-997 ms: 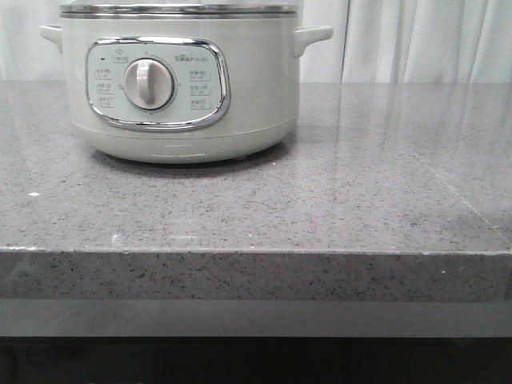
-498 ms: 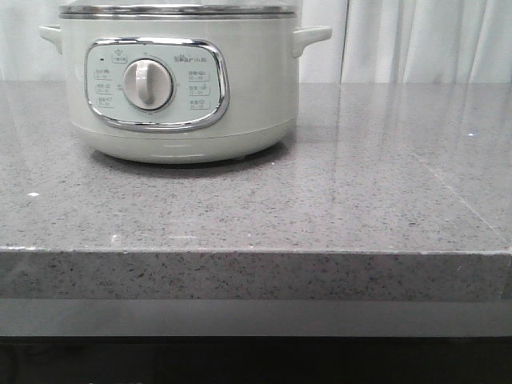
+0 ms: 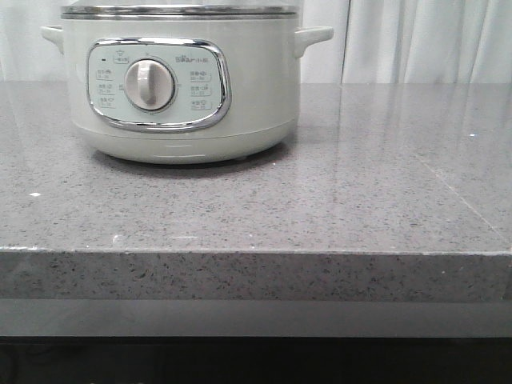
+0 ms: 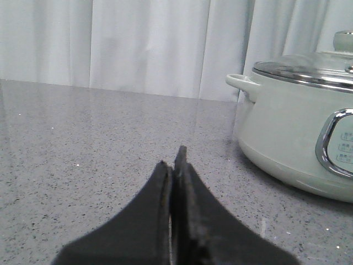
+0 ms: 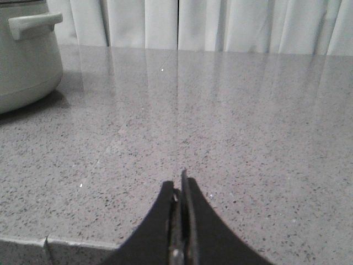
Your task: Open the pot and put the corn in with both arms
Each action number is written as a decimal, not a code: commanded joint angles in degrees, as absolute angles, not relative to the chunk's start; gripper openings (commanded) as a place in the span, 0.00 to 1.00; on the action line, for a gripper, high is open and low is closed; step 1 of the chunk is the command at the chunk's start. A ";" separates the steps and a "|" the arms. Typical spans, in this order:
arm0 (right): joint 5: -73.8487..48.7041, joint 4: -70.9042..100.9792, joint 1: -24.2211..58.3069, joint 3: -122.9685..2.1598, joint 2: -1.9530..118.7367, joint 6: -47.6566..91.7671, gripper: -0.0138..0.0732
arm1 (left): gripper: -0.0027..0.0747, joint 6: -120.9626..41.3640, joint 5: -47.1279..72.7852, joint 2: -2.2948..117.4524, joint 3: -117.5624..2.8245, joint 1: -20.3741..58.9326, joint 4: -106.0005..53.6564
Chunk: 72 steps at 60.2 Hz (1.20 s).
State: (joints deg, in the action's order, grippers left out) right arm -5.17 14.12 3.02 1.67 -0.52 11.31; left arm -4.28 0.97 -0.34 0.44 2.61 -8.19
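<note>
Our left gripper (image 4: pixel 175 165) and right gripper (image 5: pixel 179 190) are clenched empty; we should part the left to lift the pot's (image 3: pixel 180 84) glass lid (image 4: pixel 309 69) straight up.

surface: grey speckled stone counter (image 3: pixel 336 200), glossy, thick front edge | on it: pot (image 3: pixel 180 84) at the back-left, base flat on the counter, dial panel facing the front edge
</note>
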 commanded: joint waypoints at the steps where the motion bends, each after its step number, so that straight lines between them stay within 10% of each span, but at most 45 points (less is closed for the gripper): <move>1: 0.46 14.05 2.64 0.93 -1.80 11.47 0.02 | 0.01 -4.31 -3.69 -1.14 1.06 2.59 -8.64; 72: 5.43 -1.11 0.12 0.93 -1.80 -7.26 0.02 | 0.01 -4.31 -3.69 -1.14 1.06 2.59 -8.64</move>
